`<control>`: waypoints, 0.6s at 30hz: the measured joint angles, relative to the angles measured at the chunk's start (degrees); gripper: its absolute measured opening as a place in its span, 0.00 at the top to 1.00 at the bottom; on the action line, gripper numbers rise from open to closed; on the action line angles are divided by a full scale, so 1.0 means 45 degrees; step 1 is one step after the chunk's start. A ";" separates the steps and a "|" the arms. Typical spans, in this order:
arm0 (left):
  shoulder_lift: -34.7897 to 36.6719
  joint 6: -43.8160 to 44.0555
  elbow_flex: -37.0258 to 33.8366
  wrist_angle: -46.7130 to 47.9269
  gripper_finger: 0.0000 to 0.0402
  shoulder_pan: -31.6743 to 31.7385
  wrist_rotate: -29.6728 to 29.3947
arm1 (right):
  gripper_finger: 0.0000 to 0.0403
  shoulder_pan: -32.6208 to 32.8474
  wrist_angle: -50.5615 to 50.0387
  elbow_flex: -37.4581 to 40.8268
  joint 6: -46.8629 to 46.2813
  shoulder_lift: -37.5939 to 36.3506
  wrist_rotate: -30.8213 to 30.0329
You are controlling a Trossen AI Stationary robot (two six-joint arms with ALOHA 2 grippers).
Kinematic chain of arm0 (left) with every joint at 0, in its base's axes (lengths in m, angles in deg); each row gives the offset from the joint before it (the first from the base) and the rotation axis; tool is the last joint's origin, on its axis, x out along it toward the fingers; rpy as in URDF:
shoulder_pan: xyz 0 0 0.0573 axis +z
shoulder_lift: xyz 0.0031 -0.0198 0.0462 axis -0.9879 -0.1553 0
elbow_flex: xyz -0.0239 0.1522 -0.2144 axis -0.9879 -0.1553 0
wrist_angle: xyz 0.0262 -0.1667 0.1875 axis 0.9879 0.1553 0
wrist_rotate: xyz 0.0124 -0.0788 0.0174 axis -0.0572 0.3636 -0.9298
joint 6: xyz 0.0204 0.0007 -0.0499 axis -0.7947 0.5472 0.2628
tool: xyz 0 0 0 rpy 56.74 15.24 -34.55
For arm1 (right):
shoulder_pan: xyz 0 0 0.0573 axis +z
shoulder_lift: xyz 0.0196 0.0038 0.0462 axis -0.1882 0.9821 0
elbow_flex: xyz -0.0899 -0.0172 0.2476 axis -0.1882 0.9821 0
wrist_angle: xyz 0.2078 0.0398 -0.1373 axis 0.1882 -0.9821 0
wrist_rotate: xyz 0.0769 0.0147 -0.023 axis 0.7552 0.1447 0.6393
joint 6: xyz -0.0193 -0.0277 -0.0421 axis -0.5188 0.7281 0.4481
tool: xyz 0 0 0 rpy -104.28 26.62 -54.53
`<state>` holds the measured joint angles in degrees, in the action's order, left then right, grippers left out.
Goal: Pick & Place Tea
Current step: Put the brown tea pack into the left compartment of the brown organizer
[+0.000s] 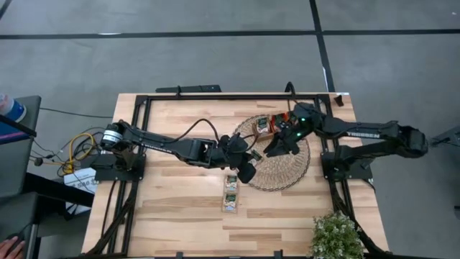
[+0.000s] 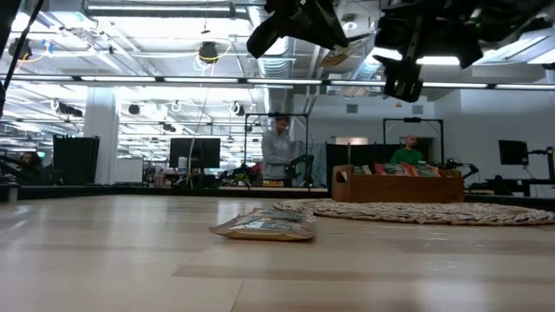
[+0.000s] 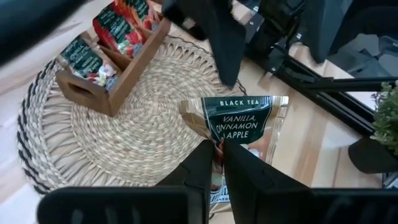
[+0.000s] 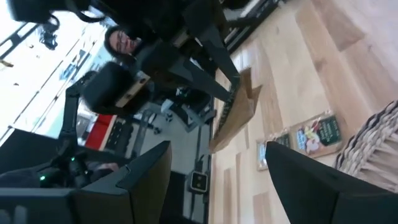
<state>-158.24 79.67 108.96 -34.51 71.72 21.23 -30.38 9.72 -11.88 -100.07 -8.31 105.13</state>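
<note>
1. The tea sachet (image 3: 239,127) reads "BLACK TEA, VANILLA, CINNAMON APPLE"; it is pinched in the left hand (image 3: 219,163) above the wicker mat (image 3: 112,137).
2. The right hand (image 4: 214,168) hangs spread and empty nearby.
3. Two sachets (image 1: 231,193) lie on the counter (image 1: 172,216).
</note>
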 joint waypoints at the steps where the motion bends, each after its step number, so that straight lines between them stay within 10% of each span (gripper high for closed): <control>1: 0.0000 0.0000 0.0000 -0.0005 0.93 0.0000 0.0000 | 0.37 0.0028 -0.0003 -0.0095 0.0022 0.0244 0.0143; 18: 0.0000 0.0332 0.0000 0.0598 0.93 0.0000 -0.0054 | 0.37 0.0613 -0.0035 -0.1639 0.0596 0.2903 0.0653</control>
<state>-158.24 81.16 108.96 -31.82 71.72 20.99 -27.62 9.56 -19.26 -97.39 4.76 108.07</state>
